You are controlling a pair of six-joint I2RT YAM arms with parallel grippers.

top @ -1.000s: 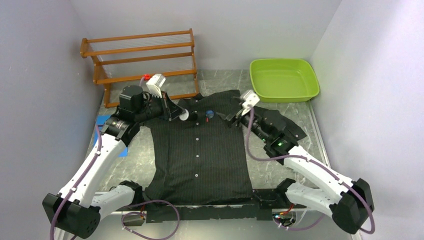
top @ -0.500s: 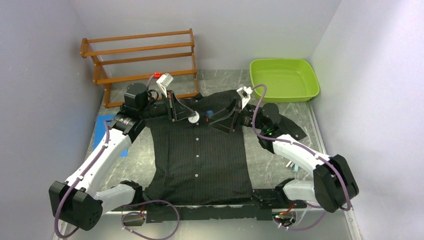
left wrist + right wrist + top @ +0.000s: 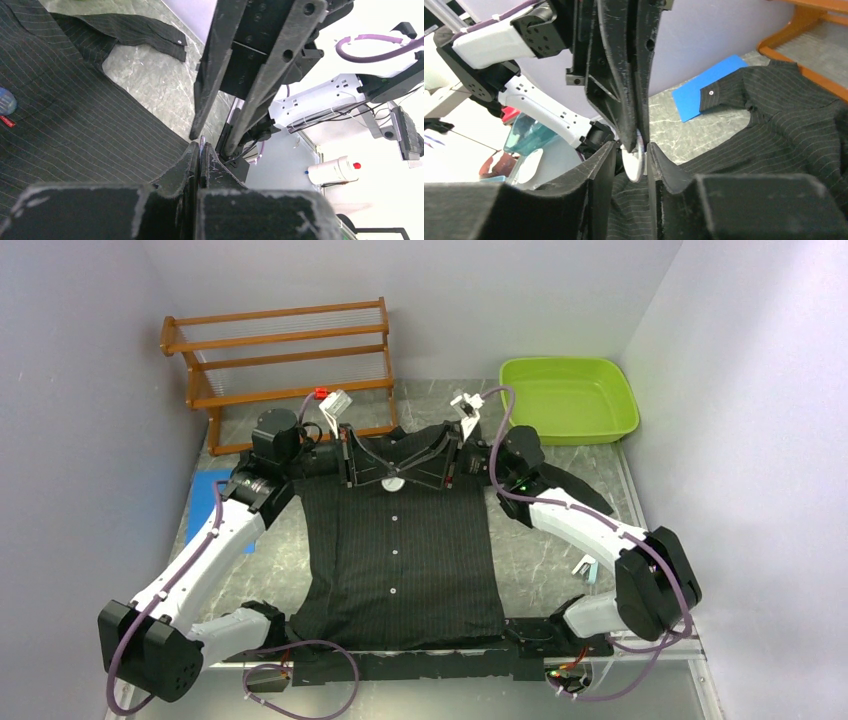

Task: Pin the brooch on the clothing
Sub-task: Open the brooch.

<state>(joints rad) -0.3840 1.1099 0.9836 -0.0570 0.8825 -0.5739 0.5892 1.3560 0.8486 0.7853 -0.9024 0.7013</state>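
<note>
**Both tools meet on the brooch over the shirt's collar end**

Your left tool [image 3: 200, 150] is clamped tight on one edge of the brooch [image 3: 634, 162], a pale disc. It holds the disc on edge high above the shirt [image 3: 400, 560], at the 12 o'clock end below the collar, so the opposite half is free for a second grip. Your right tool [image 3: 631, 155] straddles that free half, jaws drawn in close to both faces, though you cannot tell whether they press it. This looks like a handover, or a shared hold for working the pin. The left forearm reaches in from 9 o'clock and the right from 3 o'clock, tips nose to nose. The shirt lies flat and buttoned on the bench [image 3: 540, 570].
</note>
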